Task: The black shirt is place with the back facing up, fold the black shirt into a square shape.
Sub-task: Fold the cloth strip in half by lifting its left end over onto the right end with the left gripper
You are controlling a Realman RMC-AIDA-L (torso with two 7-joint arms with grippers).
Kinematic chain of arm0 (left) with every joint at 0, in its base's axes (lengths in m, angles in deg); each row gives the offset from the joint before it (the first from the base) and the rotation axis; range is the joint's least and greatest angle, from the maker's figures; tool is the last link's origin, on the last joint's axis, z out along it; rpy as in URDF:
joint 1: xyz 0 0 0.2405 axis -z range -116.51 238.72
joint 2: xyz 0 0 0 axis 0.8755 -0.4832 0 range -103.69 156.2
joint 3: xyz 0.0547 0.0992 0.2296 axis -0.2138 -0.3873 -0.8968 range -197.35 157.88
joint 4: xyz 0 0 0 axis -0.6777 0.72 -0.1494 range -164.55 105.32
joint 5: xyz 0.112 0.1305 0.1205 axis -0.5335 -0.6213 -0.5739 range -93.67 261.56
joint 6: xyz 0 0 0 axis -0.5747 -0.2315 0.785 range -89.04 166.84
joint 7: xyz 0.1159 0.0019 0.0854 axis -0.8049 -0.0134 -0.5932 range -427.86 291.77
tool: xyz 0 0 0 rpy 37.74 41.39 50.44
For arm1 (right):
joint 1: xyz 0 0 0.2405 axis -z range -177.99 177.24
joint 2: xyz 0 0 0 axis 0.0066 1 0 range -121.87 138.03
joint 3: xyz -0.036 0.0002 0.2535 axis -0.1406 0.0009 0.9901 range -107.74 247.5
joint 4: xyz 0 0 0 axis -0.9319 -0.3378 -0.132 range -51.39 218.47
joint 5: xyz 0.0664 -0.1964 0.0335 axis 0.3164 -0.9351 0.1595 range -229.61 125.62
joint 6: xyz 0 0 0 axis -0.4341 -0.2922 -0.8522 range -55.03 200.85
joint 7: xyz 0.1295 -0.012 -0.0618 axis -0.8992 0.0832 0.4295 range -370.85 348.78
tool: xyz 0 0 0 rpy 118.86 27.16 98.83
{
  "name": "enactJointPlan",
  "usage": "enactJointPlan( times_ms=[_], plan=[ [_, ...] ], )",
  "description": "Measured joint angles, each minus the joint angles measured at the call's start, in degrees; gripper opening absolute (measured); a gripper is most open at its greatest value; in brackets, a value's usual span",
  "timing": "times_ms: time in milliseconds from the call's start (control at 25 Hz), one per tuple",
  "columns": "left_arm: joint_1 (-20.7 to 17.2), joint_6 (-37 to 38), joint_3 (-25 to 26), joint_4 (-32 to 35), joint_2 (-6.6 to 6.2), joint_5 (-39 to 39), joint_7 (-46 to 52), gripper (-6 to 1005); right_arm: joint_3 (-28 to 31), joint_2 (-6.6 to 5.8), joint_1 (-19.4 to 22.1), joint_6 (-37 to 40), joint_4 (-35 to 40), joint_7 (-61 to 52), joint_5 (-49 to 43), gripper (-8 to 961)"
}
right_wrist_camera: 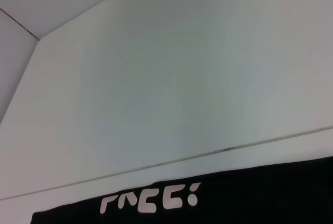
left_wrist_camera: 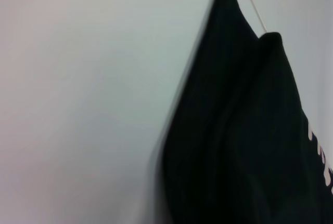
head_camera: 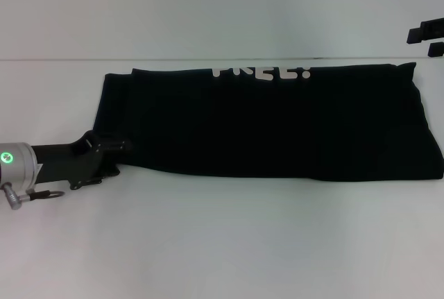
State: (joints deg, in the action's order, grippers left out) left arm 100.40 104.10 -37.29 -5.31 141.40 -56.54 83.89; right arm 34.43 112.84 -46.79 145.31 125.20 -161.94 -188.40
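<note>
Left gripper (head_camera: 119, 155) touching black shirt (head_camera: 277, 122) left edge.

Black shirt on a white bench

The shirt (head_camera: 277, 122) is plain black with white block lettering (head_camera: 261, 72); the bench (head_camera: 222, 243) is white; the left claw (head_camera: 111, 153) is black.

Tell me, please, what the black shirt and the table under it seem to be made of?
The black shirt looks like soft matte cloth, probably cotton knit: it lies limp in a folded band with rounded edges, and white lettering shows at its far edge. The table looks like smooth white laminate, though that is uncertain.
</note>
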Motion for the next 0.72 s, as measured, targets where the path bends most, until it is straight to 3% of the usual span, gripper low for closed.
enactJointPlan(
  times_ms=[360,720],
  plan=[
    [1.5,-4.0,0.5,-3.3,1.23,4.3,-0.8,627,0.0,0.01,0.0,0.0,0.0,0.0,0.0,594],
    [2.3,-4.2,-0.4,-3.6,0.88,4.1,-1.3,626,0.0,0.08,0.1,0.4,0.0,0.0,0.1,586]
  ],
)
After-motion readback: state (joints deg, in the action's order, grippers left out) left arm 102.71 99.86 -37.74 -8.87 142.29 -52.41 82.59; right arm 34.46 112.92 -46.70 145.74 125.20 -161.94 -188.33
